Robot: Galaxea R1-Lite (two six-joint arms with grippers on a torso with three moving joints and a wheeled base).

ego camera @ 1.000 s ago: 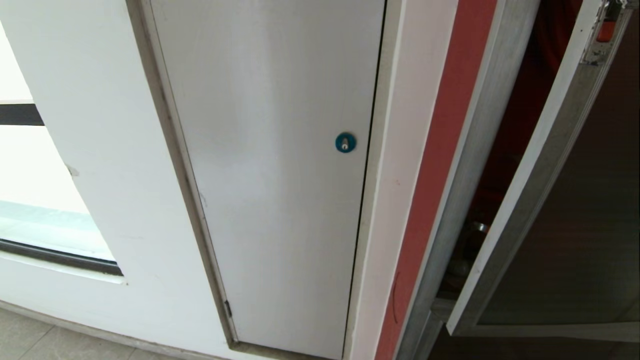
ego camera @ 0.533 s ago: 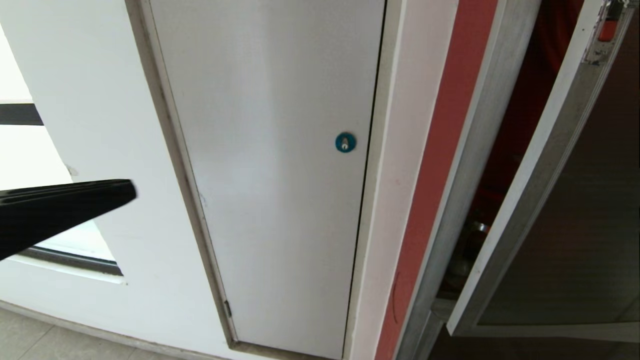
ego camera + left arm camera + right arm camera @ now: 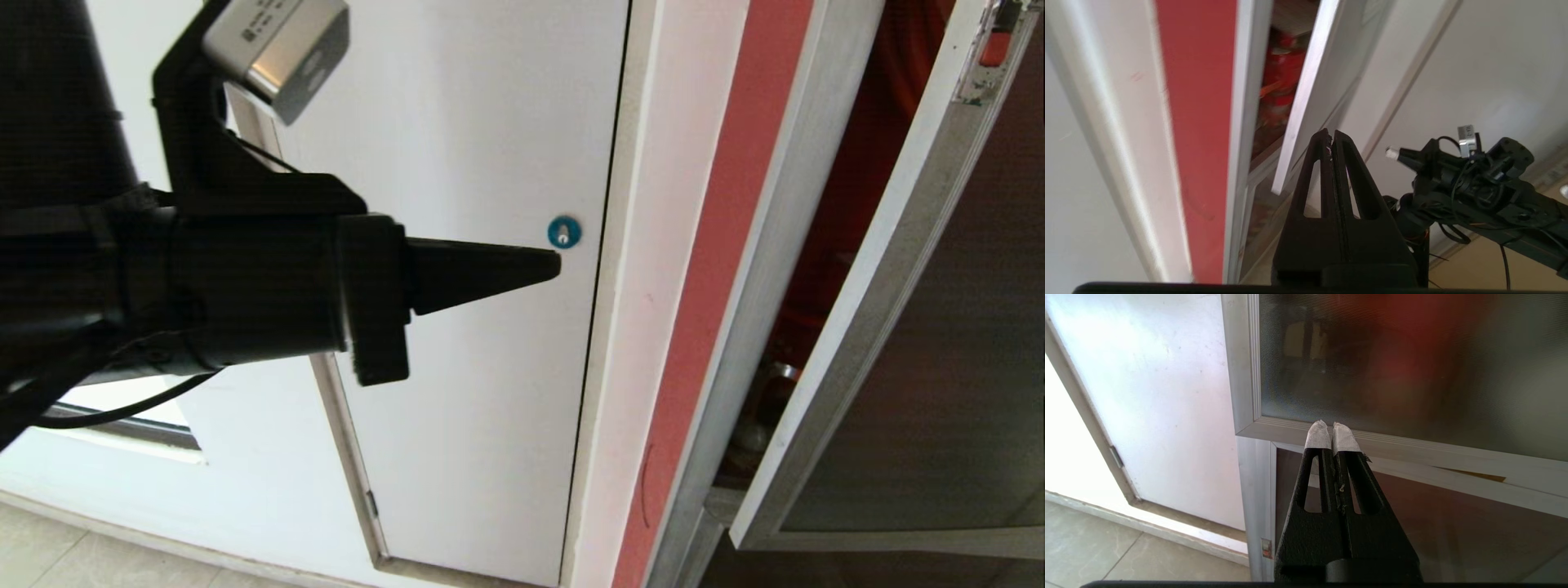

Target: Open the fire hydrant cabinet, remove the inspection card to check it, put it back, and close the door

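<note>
From the head view we are seeing our left gripper [image 3: 555,265] reaching in from the left across the plain grey-white door [image 3: 457,163], its tip sitting just below and beside the round blue lock [image 3: 563,233]. Side-on like this, that view is not telling us how the fingers stand; the left wrist view is, and there they are pressed together with nothing between them. The left wrist view is also giving us what the head view is missing: red shapes, blurred, inside the fire hydrant cabinet [image 3: 1278,81], and our right arm [image 3: 1474,188] hanging low off to the side. The right gripper [image 3: 1333,428] is showing also in its own wrist view, its white-taped tips closed on nothing and held out before the silver bottom rail of the door [image 3: 1412,367], in front of the shorter dark panel [image 3: 1433,531] below.

Further right in the head view, the fire hydrant cabinet [image 3: 784,245] is standing tall beside a red strip of wall [image 3: 718,245]. Its door [image 3: 939,367] is standing ajar, long axis upright, its free edge swung out toward us from the frame, with the small red latch [image 3: 992,49] at the top of that edge. The inspection card is not showing in any view.

A second ago we were seeing no arm in the head view; half a second ago only a dark tip was entering at the left. The cabinet door is keeping the same angle.
</note>
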